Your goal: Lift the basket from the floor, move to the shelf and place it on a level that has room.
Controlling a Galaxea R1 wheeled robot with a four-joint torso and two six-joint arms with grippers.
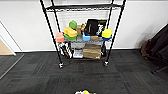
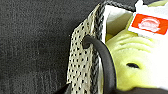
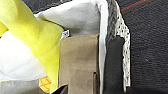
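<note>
The basket has a beige woven wall with dark dots, a white liner and a dark loop handle. My left wrist camera sits close against that side. A yellow plush with a red and white tag lies inside. In the right wrist view the basket's other wall and a dark handle stand over the floor, beside a brown flat item inside. The head view shows the plush's top at the near edge and the shelf ahead, with its bare wire level up high.
One tier holds colourful blocks and a black bag. Below are a brown cardboard box and books. A dark bulky object stands at the right. A tan upright panel stands far left. Red tape marks the carpet.
</note>
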